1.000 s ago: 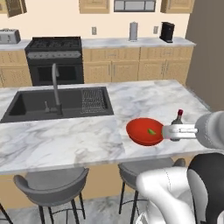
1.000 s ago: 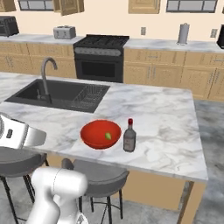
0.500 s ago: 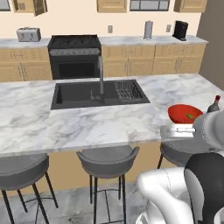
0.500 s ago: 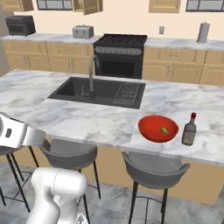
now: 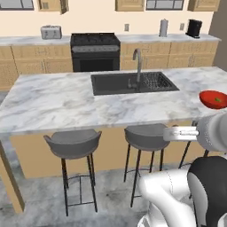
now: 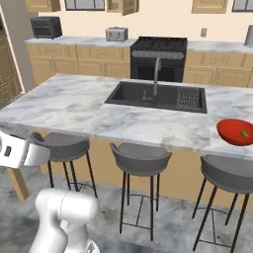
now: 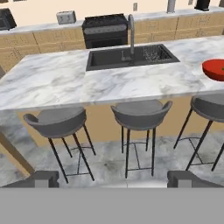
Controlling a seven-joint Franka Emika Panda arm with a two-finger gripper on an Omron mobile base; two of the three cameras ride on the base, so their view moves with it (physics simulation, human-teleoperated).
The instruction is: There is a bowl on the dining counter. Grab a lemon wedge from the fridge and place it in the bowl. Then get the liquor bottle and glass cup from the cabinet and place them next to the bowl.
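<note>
The shallow red bowl [image 5: 213, 98] sits at the right end of the dining counter [image 5: 57, 102], with the tiny lemon wedge [image 5: 217, 100] lying inside it. The right base view shows the bowl [image 6: 236, 131] and the wedge [image 6: 244, 133] at its right edge. My gripper [image 5: 166, 133] hangs in front of the counter, below its edge and left of the bowl. It is open, and the hand view shows its fingertips [image 7: 43, 178] wide apart with nothing between them. The liquor bottle, glass cup and fridge are out of view.
A black sink [image 5: 133, 83] with a grey tap [image 5: 138, 62] sits mid-counter. Grey round stools [image 5: 73, 144] stand along the counter's near side. A black stove [image 5: 95, 51], a toaster [image 5: 51, 32] and tan wall cabinets [image 5: 53, 5] line the back wall.
The base has driven left and back, so the whole scene slid right. The bowl now sits at the frame's right edge and the bottle has left the view. The gripper stays open.
</note>
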